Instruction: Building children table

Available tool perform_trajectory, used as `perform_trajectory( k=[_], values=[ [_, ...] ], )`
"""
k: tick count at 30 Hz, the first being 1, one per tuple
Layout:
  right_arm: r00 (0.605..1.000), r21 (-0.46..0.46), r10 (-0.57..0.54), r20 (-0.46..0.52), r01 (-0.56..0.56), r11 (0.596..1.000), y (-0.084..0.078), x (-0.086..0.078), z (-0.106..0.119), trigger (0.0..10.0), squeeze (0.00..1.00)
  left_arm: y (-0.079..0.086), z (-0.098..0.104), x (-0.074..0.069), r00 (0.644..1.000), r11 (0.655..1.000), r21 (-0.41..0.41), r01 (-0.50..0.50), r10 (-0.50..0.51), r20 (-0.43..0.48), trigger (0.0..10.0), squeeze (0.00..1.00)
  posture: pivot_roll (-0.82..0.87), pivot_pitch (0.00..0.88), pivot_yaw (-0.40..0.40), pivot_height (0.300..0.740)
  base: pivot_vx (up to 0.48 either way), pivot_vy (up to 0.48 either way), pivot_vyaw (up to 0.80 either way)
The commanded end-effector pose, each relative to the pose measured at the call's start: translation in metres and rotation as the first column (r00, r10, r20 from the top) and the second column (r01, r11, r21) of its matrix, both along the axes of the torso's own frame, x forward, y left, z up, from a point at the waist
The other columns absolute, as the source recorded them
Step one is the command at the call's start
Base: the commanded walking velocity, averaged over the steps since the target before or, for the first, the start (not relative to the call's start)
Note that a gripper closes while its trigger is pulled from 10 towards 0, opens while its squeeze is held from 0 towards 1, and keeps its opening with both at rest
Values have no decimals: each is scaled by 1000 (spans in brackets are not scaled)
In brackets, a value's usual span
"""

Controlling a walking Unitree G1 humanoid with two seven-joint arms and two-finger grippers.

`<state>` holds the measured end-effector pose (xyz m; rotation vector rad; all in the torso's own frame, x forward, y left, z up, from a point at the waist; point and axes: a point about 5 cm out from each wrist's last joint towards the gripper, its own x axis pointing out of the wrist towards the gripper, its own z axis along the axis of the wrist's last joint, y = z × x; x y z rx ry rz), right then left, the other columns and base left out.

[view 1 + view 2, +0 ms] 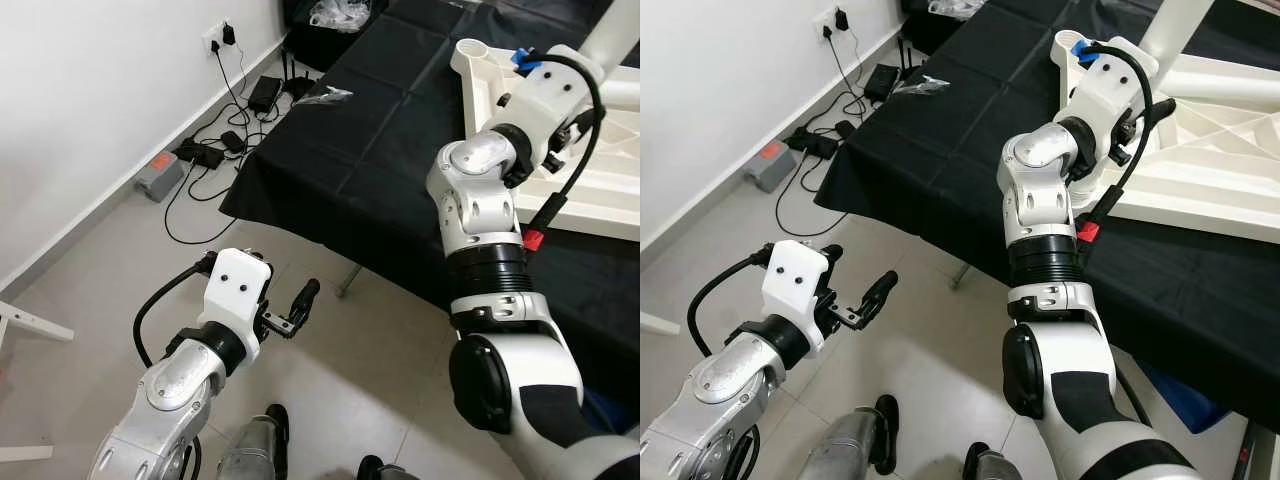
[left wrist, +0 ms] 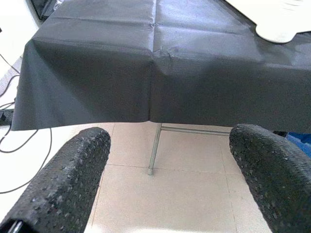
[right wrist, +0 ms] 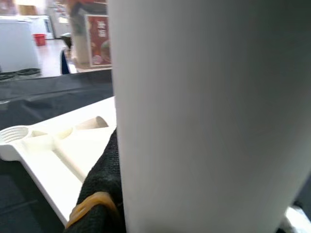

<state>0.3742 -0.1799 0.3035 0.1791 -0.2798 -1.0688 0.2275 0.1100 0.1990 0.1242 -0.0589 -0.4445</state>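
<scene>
one white table leg (image 3: 209, 111) clamped in right gripper (image 3: 109, 189)

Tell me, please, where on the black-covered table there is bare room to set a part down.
The black cloth-covered table is bare between its near left edge and the white plastic tabletop panel, past a crinkled clear plastic wrapper. It is crowded on the right, where the right gripper holds a white cylindrical table leg over the panel.

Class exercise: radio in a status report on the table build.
Right claw shut on white table leg over upturned tabletop. Left claw open, idle above floor beside black-draped table. Nothing in the way.
</scene>
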Motion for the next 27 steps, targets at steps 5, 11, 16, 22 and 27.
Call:
perform_trajectory(
  k=[5, 11, 16, 22, 27],
  values=[
    [908, 110, -204, -367, 260, 959, -20, -6, -75, 10000, 0, -1, -4, -1, 1000, 1000, 13, 4, -3, -15, 10000, 0, 208, 343, -33, 740, 0, 0, 0],
    [902, 146, -240, -359, 308, 940, -16, -7, -72, 10000, 0, -1, -3, 0, 1000, 1000, 13, 4, -3, -12, 10000, 0, 213, 347, -34, 740, 0, 0, 0],
    [871, 137, -296, -393, 373, 918, -9, -8, -71, 10000, 0, -1, -3, 0, 1000, 1000, 17, 2, -2, -10, 10000, 0, 216, 345, -40, 740, 0, 0, 0],
    [846, 129, -339, -411, 422, 897, -9, -10, -71, 10000, 0, -1, -3, -1, 1000, 1000, 17, 0, 1, -9, 10000, 0, 215, 343, -45, 740, 0, 0, 0],
    [806, 112, -399, -438, 490, 865, -13, -13, -70, 10000, 0, -2, -3, -1, 1000, 1000, 17, -1, 1, -9, 10000, 0, 214, 336, -45, 740, 0, 0, 0]
  ],
)
